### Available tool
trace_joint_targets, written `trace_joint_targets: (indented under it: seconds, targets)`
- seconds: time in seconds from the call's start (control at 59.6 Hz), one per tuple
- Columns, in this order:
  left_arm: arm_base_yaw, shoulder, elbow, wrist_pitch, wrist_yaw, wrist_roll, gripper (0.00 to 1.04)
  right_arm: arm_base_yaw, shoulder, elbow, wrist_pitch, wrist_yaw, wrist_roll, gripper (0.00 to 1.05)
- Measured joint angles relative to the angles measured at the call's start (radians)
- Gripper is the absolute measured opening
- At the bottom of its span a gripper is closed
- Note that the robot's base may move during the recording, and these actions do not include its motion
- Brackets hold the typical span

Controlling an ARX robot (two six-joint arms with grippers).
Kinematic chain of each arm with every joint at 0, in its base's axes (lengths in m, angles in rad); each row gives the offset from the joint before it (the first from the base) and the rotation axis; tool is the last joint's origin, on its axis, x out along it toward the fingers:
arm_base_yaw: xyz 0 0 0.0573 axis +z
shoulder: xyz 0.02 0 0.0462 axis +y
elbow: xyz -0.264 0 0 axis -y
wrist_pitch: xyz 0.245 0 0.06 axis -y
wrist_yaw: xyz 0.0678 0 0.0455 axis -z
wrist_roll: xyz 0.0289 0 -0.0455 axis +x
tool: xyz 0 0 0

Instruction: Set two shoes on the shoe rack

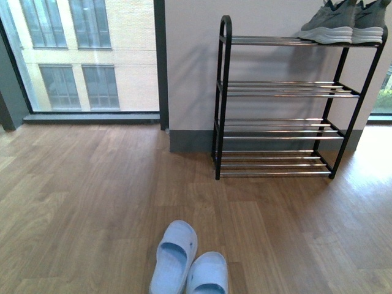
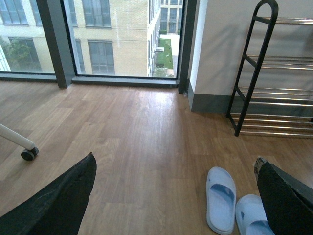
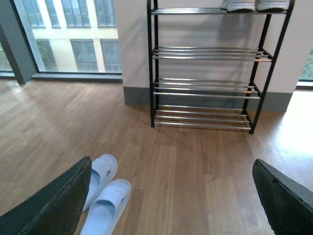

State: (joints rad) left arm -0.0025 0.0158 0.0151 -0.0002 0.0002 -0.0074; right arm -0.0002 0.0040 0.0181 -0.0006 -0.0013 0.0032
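Note:
Two grey knit sneakers (image 1: 346,21) with white soles stand side by side on the right end of the top shelf of the black shoe rack (image 1: 225,92), which is against the far wall. Only their soles (image 3: 253,5) show in the right wrist view, above the rack (image 3: 152,63). A pair of pale blue slides (image 1: 174,257) lies on the wood floor near me. My left gripper (image 2: 176,196) is open above the floor, the slides (image 2: 221,198) near its right finger. The right gripper (image 3: 171,200) hangs open too, with the slides (image 3: 103,196) by its left finger.
Large floor-to-ceiling windows (image 1: 79,55) fill the left wall, with a dark frame post (image 1: 160,61) beside the rack. A white leg with a castor wheel (image 2: 28,154) stands on the floor at the left. The rack's three lower shelves (image 1: 285,89) hold nothing.

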Motion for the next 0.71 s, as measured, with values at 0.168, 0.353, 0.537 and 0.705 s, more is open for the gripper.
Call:
trace_joint_targets:
  seconds: [0.168, 0.353, 0.537, 0.705]
  targets:
    - [0.000, 0.000, 0.000, 0.000, -0.003, 0.000, 0.95, 0.000, -0.002, 0.000, 0.000, 0.001, 0.000, 0.95]
    - [0.000, 0.000, 0.000, 0.000, -0.003, 0.000, 0.95, 0.000, 0.000, 0.000, 0.000, 0.000, 0.000, 0.95]
    - [0.000, 0.000, 0.000, 0.000, 0.000, 0.000, 0.95, 0.000, 0.000, 0.000, 0.000, 0.001, 0.000, 0.95]
    - [0.000, 0.000, 0.000, 0.000, 0.000, 0.000, 0.95, 0.000, 0.000, 0.000, 0.000, 0.002, 0.000, 0.95]
